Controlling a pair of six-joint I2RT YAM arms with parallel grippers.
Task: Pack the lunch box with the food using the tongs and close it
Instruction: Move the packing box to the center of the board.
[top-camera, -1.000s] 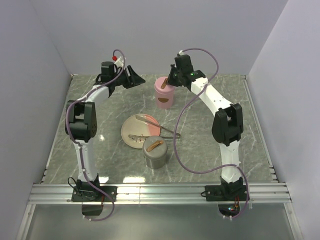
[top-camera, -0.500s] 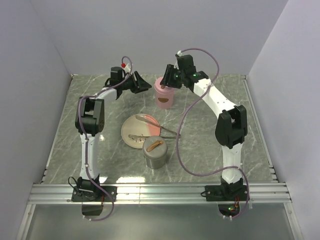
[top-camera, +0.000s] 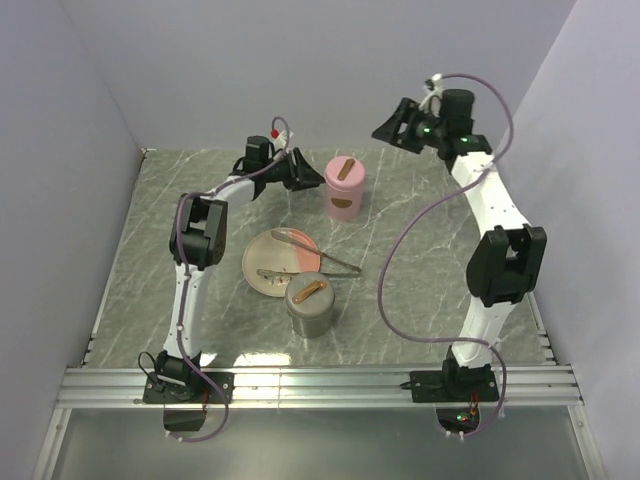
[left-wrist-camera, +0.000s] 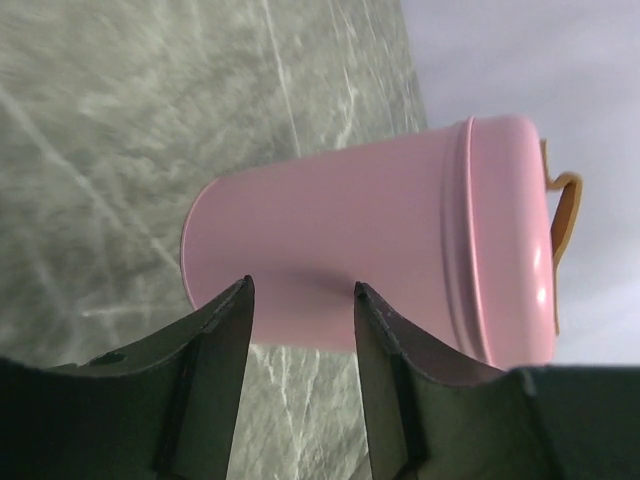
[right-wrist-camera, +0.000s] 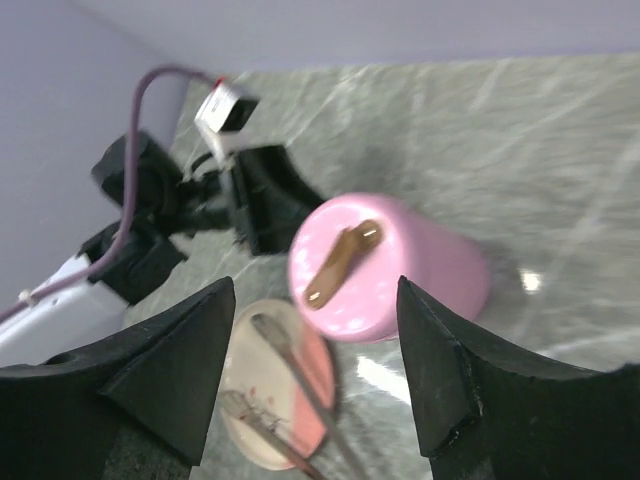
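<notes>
The pink lunch box stands upright toward the far middle of the marble table, with its lid on and the brown handle across the top. The left gripper is down low just beside it on the left. Its fingers are parted about halfway and point at the box's side wall. Nothing sits between them, and from here I can't quite tell if the tips touch the pink wall or stop just short of it. The right gripper is well up in the air, off to the right of the box and clear of it, jaws spread wide and holding nothing. The tongs lie loose across the right edge of the plate, nearer to me than the box, with one end sticking out onto the table. Something thin and pale lies on the plate's near side, too small to name. A grey tin with its own brown-handled lid stands just beside the plate at its near right.
</notes>
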